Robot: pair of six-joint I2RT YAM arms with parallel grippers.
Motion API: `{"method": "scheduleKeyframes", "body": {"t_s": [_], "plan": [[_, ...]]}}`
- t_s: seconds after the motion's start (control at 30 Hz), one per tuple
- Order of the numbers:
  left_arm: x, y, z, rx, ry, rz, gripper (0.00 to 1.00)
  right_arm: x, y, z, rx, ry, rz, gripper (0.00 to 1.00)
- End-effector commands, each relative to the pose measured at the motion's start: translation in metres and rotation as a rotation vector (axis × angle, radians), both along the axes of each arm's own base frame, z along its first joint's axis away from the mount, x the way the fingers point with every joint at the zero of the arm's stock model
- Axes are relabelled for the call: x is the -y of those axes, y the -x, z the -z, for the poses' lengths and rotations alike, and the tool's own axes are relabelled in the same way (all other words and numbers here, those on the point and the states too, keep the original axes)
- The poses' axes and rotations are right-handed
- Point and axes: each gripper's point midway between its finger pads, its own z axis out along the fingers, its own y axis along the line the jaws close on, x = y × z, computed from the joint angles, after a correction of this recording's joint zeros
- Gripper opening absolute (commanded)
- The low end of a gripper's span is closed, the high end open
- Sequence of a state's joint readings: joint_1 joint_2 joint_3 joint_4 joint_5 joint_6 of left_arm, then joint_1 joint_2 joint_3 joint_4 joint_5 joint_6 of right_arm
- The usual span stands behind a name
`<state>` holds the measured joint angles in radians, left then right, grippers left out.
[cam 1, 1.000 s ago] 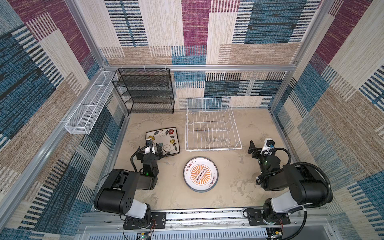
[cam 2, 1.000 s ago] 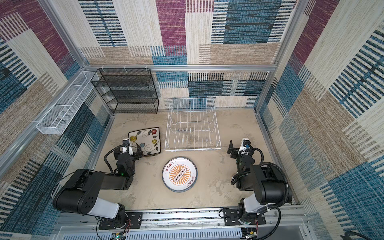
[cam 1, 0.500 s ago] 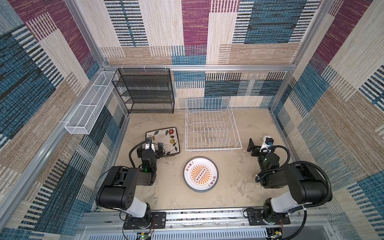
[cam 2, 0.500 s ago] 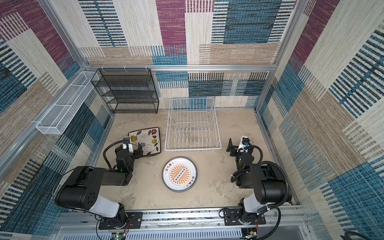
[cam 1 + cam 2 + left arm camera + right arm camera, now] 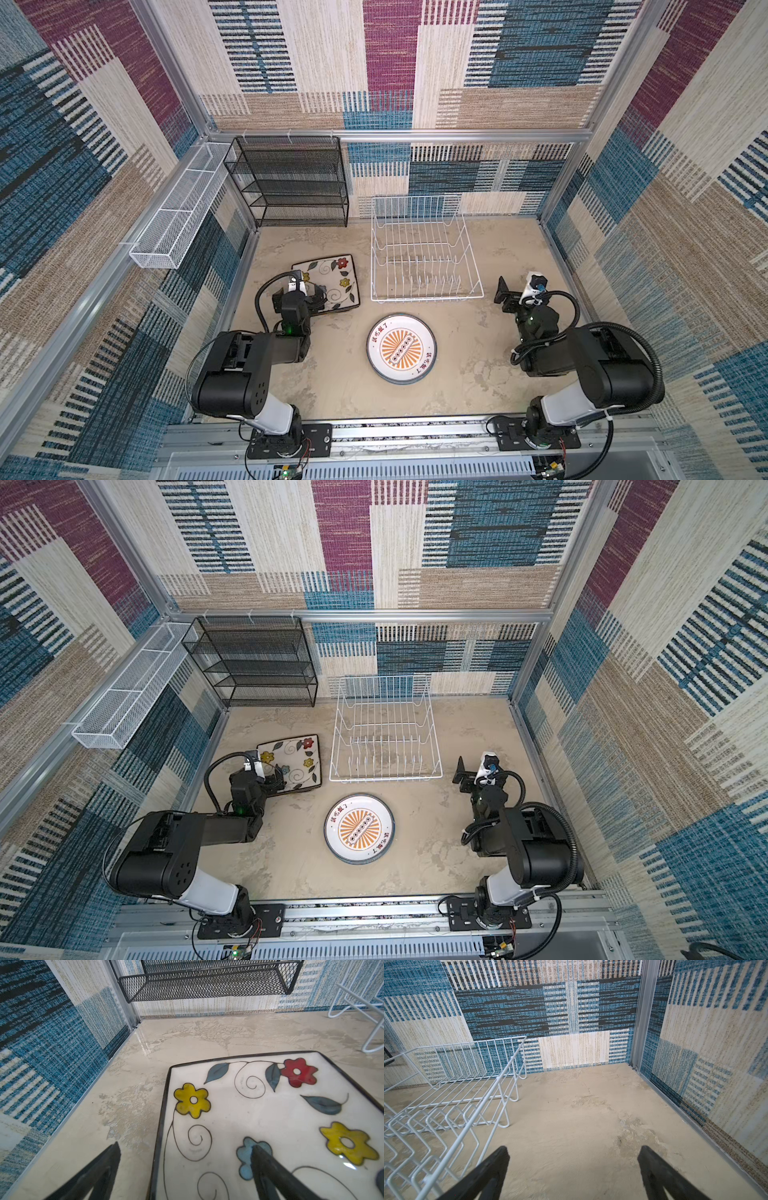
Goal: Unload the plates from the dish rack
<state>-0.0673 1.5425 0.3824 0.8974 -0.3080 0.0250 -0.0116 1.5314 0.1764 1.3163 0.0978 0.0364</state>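
The white wire dish rack (image 5: 428, 298) (image 5: 384, 777) stands empty at the middle back; its corner shows in both wrist views (image 5: 500, 1088) (image 5: 374, 1028). A square floral plate (image 5: 332, 276) (image 5: 297, 758) (image 5: 259, 1109) lies face up on the table left of it. In front of the rack lies a round plate (image 5: 401, 348) (image 5: 359, 828) with a dark rim and orange print. My left gripper (image 5: 308, 293) (image 5: 272, 777) (image 5: 186, 1145) hangs open over the square plate's near left corner, holding nothing. Right of the rack, my right gripper (image 5: 517, 291) (image 5: 473, 771) (image 5: 574, 1148) is open above bare table.
A black mesh shelf unit (image 5: 291, 183) stands at the back left, against the wall. A long white mesh basket (image 5: 174, 220) hangs on the left wall. Patterned walls enclose the table on three sides.
Both grippers have shifted only slightly, a little away from the near edge. Both stay open. The plates and the rack have not moved.
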Motion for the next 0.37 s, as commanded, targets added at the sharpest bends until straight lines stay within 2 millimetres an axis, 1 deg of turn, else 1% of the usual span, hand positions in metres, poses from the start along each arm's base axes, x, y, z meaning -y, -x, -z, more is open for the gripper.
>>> {"method": "scheduleKeyframes", "body": {"t_s": [0.0,0.33], "plan": [[-0.0001,-0.0013,-0.0022,0.009,0.017,-0.002,1.0,0.0008,-0.0008,-0.0045,0.017,0.008,0.005,0.99],[-0.0012,-0.003,-0.0007,0.002,0.027,0.001,0.99,0.001,-0.0012,-0.0048,0.017,0.007,0.007,0.99]]}}
